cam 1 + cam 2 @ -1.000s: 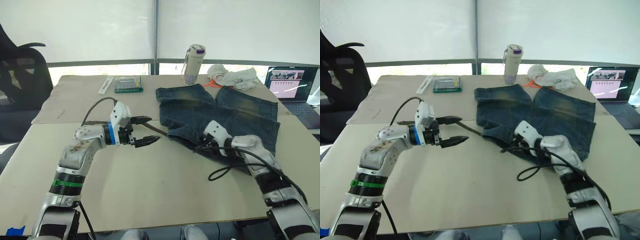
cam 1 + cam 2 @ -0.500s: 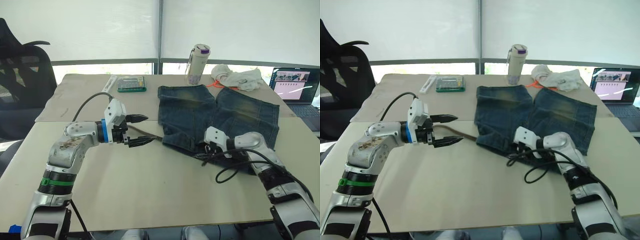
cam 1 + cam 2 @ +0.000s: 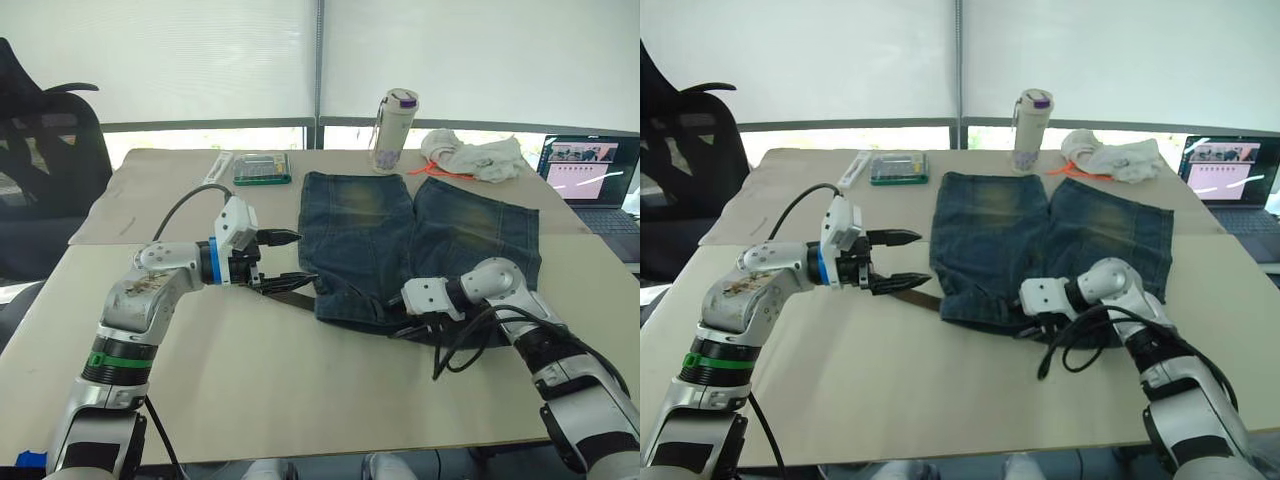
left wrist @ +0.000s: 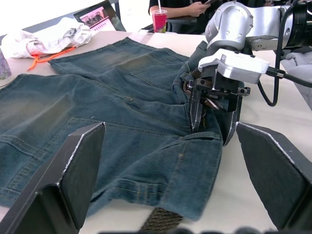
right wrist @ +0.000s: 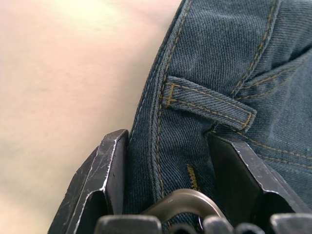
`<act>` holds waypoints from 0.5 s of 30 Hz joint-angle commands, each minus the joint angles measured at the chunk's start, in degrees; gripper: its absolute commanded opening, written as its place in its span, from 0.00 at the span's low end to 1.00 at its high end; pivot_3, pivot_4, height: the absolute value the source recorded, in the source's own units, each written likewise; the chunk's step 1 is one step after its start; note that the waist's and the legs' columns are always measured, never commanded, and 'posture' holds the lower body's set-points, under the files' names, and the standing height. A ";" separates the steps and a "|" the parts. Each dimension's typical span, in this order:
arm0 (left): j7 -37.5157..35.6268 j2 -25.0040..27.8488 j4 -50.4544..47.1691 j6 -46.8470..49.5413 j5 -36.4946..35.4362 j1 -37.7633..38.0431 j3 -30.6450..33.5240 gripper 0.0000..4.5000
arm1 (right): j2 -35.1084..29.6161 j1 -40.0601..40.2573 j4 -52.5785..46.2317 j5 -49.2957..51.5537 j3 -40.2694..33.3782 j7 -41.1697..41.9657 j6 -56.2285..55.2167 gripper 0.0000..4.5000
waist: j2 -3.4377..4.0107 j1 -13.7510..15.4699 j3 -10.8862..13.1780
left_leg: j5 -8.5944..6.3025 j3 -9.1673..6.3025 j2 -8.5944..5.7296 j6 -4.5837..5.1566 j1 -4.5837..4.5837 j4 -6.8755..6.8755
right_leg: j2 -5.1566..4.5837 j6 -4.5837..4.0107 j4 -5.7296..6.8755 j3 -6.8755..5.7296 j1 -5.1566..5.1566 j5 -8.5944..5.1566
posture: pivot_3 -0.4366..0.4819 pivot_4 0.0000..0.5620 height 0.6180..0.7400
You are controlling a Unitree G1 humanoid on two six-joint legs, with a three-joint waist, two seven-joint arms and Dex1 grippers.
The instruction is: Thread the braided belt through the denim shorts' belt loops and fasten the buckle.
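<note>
Beige and matte, the bench (image 3: 300,400) spreads wide under everything, with a second sheet of the same pale board butted against its far side. White roller blinds cover the windows behind it, a black office chair (image 3: 45,150) stands off the left corner and an open laptop (image 3: 590,175) sits at the far right.

Blue denim shorts (image 3: 400,235) lie flat in the middle, waistband toward the robot and legs pointing at the windows. Behind them stand a white bottle with a purple cap (image 3: 392,130) and a crumpled white cloth (image 3: 475,158); a green case (image 3: 262,168) and a white strip lie further left.

The braided belt (image 3: 290,291), dark brown, pokes out of the waistband's left end onto the bench.

The left tool (image 3: 284,260) hovers just beside that end, its two black fingers spread wide with nothing between them; the lower finger is just above the strap.

The right tool (image 3: 408,322) presses on the waistband near its middle; its fingers straddle the denim edge, parted by the waistband's width, with one of the belt loops (image 5: 207,102) just ahead of them. A curved piece of metal, apparently the buckle (image 5: 183,202), sits at the fingers' base against the denim.
</note>
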 commanded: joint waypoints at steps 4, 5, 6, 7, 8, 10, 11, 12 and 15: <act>0.47 -0.38 -1.76 -1.10 -0.09 0.71 0.35 1.00 | -0.91 -5.55 14.68 -12.77 5.92 -8.90 -7.78 0.51 | -0.01 0.05 0.01 | -0.06 -0.02 0.00 0.05 0.53 0.00 | -0.08 -0.02 -0.29 -0.02 0.56 -0.03 | 0.48 0.27 0.97; 0.52 -0.47 -1.62 -1.19 -0.03 0.62 0.30 1.00 | -0.62 -6.91 16.80 -13.92 6.63 -10.36 -8.86 0.51 | -0.01 0.05 0.00 | -0.09 -0.02 0.01 0.07 0.68 -0.02 | -0.08 -0.03 -0.36 -0.02 0.73 -0.03 | 0.48 0.27 0.97; 0.61 -0.62 -1.47 -1.26 0.02 0.50 0.26 1.00 | -0.25 -8.53 19.19 -15.44 7.39 -12.66 -9.86 0.51 | -0.02 0.07 0.00 | -0.11 -0.04 0.00 0.07 0.77 -0.03 | -0.12 -0.05 -0.38 -0.02 0.81 -0.03 | 0.48 0.27 0.97; 0.68 -0.73 -1.41 -1.27 0.04 0.41 0.26 1.00 | 0.10 -9.76 21.17 -16.43 7.87 -14.33 -10.46 0.51 | -0.02 0.08 0.00 | -0.11 -0.05 0.00 0.06 0.82 -0.03 | -0.14 -0.06 -0.38 -0.02 0.80 -0.03 | 0.48 0.27 0.97; 0.73 -0.89 -1.28 -1.33 0.10 0.23 0.17 1.00 | 0.71 -11.32 23.33 -17.60 8.10 -17.73 -10.58 0.51 | -0.04 0.05 -0.01 | -0.11 -0.06 -0.01 0.03 0.83 -0.03 | -0.17 -0.07 -0.37 -0.02 0.80 -0.02 | 0.48 0.27 0.97; 0.81 -1.07 -1.32 -1.31 0.09 0.07 0.10 1.00 | 1.49 -13.22 26.36 -18.31 8.15 -19.93 -11.09 0.51 | -0.06 -0.04 -0.03 | -0.10 -0.06 -0.02 0.03 0.88 -0.04 | -0.21 -0.09 -0.32 -0.02 0.84 -0.02 | 0.48 0.27 0.97; 0.87 -1.11 -1.46 -1.25 0.07 0.10 0.11 1.00 | 1.79 -13.63 27.29 -17.92 7.75 -19.75 -11.37 0.51 | -0.06 -0.06 -0.03 | -0.10 -0.05 -0.04 0.03 0.87 -0.04 | -0.24 -0.11 -0.22 -0.01 0.83 0.00 | 0.48 0.27 0.97; 0.89 -1.10 -1.65 -1.18 0.04 0.18 0.16 1.00 | 1.97 -13.73 27.77 -17.50 7.39 -19.29 -11.84 0.51 | -0.06 -0.08 -0.03 | -0.10 -0.04 -0.05 0.03 0.87 -0.04 | -0.25 -0.12 -0.16 -0.01 0.83 -0.02 | 0.48 0.27 0.97; 0.94 -0.95 -1.98 -1.01 -0.12 0.49 0.38 1.00 | 2.93 -12.71 27.25 -14.25 4.73 -17.30 -11.08 0.51 | -0.06 -0.13 -0.03 | -0.06 -0.04 -0.04 -0.02 0.87 -0.07 | -0.25 -0.16 -0.09 -0.03 0.81 -0.05 | 0.48 0.27 0.97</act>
